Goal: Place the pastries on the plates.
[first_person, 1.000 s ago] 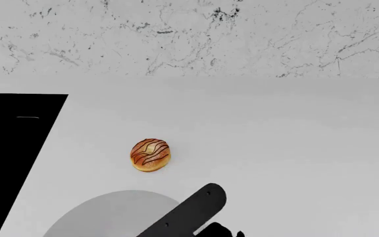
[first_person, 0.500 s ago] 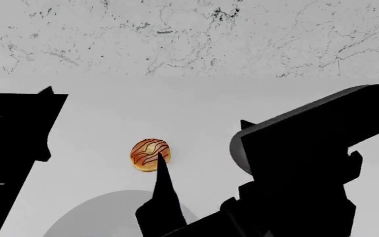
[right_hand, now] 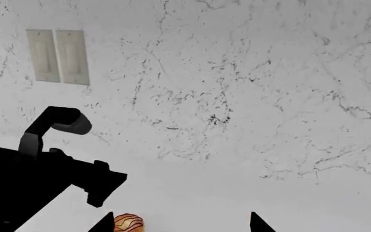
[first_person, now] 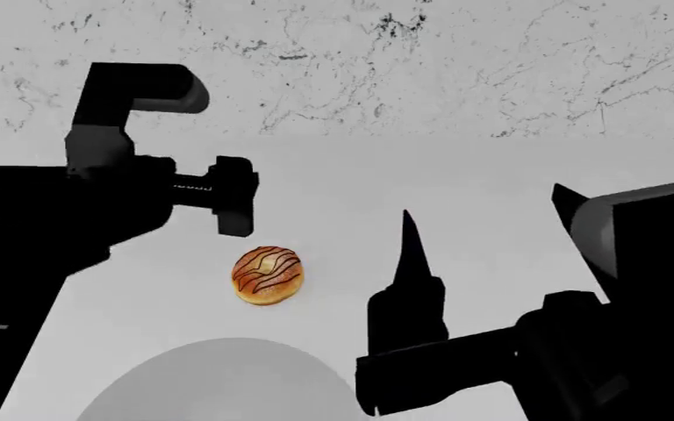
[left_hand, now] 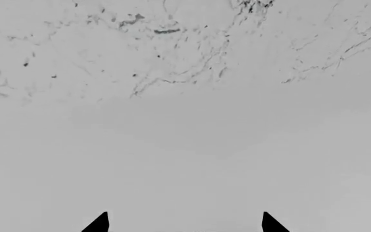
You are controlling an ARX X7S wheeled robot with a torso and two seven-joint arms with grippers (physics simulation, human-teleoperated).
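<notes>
With both tools' jaws apart and empty, the striped bun (first_person: 268,275) waits mid-frame on the surface (first_person: 490,184) above the pale plate (first_person: 214,381), ready for picking.

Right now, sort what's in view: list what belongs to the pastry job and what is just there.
Job:
- striped bun
- grey plate, at the near edge
- left gripper, open
- right gripper, open

Just there:
- counter
- marble wall
- wall switches
- black panel

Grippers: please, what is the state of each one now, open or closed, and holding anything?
Left gripper: open, holding nothing.
Right gripper: open, holding nothing; the bun lies free on the counter.
</notes>
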